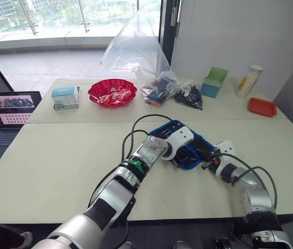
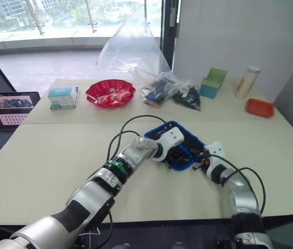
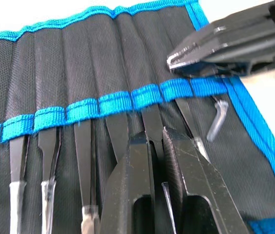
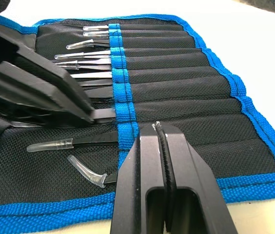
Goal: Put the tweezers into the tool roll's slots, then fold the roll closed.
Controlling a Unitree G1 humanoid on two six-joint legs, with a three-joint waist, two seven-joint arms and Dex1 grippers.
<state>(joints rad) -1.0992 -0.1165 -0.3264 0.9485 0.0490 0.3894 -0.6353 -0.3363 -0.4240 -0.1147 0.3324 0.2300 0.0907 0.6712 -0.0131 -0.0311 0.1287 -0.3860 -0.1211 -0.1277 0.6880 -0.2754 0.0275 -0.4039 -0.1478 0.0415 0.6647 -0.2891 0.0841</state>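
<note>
Item: tool roll (image 4: 186,92), spread flat on the counter (image 1: 58,155), tweezers (image 4: 86,61) pocketed. My left pincer (image 3: 158,141) grasps one tweezer; right pincer (image 4: 160,131) clenched at five o'clock. Next, I judge: seat it, then fold.

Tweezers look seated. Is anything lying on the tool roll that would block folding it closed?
Yes: both pincers. The left pincer rests on the seated tweezers, and the right pincer presses the tool roll at its blue band.

Pale table (image 1: 58,155): open tool roll (image 1: 185,150) at centre; red bowl (image 1: 112,92), small box (image 1: 65,97), green bin (image 1: 214,82), red tray (image 1: 262,107) along top.
</note>
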